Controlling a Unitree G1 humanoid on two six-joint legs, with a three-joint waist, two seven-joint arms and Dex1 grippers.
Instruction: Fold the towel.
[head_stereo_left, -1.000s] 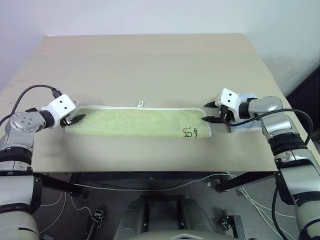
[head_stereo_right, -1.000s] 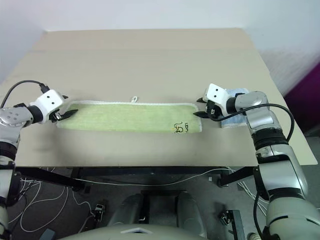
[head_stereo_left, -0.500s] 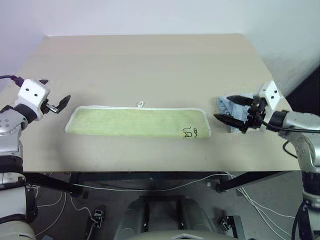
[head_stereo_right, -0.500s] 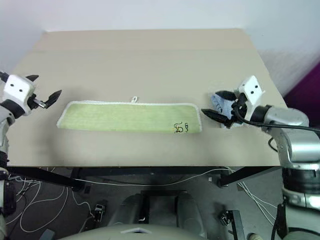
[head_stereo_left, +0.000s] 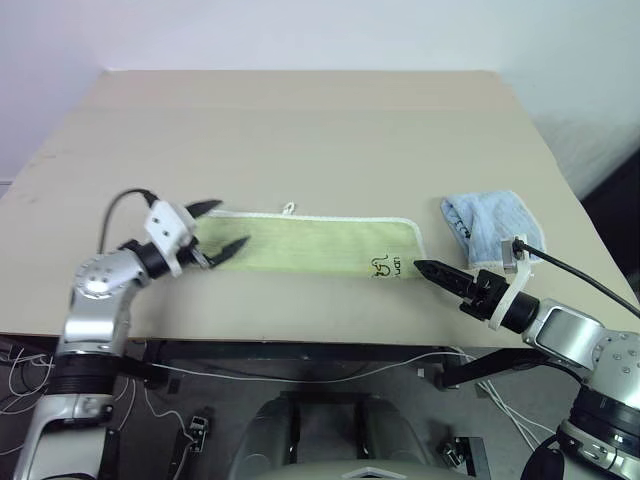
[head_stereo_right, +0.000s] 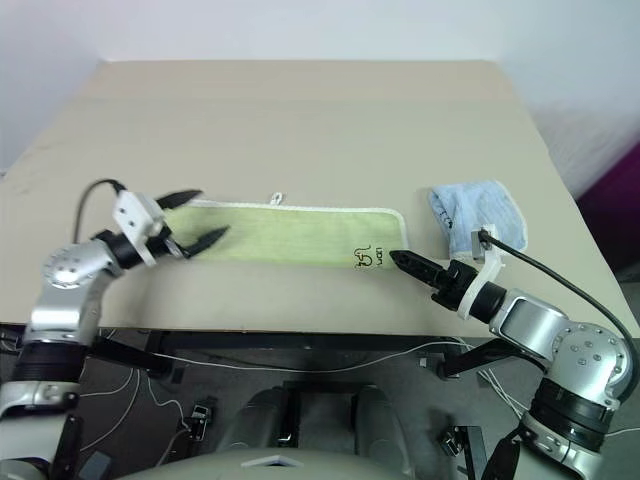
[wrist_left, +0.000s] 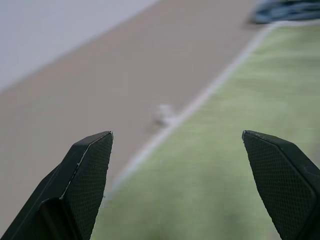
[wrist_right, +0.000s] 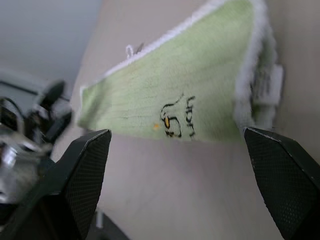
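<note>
You can't see the towel's (head_stereo_left: 310, 246) left end; the left gripper (head_stereo_left: 215, 228) covers it. Its loop (wrist_left: 164, 114) looks blurry.

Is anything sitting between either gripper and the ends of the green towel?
Nothing visible. The left gripper hangs open over the towel at its left end, the right gripper faces the logo end over bare table; the blue cloth lies aside.

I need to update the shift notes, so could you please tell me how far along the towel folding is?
Done: the towel lies on the table as a long narrow strip, apparently folded once lengthwise. In hand: nothing is gripped; the left claw is open over its left end, the right claw open by its logo corner. Left: folding the strip end to end.
</note>
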